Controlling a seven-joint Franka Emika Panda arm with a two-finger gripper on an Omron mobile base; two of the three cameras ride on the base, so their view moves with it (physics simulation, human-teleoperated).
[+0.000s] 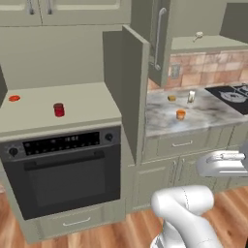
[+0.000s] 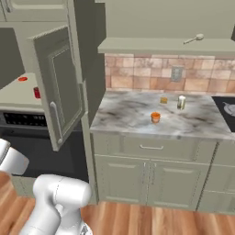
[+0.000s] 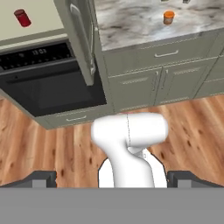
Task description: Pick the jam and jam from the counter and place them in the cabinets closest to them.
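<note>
An orange-lidded jam jar [image 1: 180, 114] [image 2: 155, 117] [image 3: 169, 17] stands on the marbled counter [image 1: 213, 116] [image 2: 128, 114] near its front edge. A red jam jar [image 1: 59, 110] [image 2: 36, 93] [image 3: 22, 18] stands upright on the pale shelf above the oven, inside the cabinet whose door [image 1: 128, 92] [image 2: 57, 105] hangs open. My gripper [image 3: 111, 179] is open, with its fingertips [image 3: 43, 178] spread wide and nothing between them. It hovers high over the wooden floor, well back from both jars.
A black oven [image 1: 63, 169] sits below the red jar. On the counter behind the orange jar are a small yellow item [image 1: 171, 98] and a pale shaker [image 1: 192, 96]. A cooktop [image 1: 232, 94] lies at the right. A red disc [image 1: 14, 98] rests far left.
</note>
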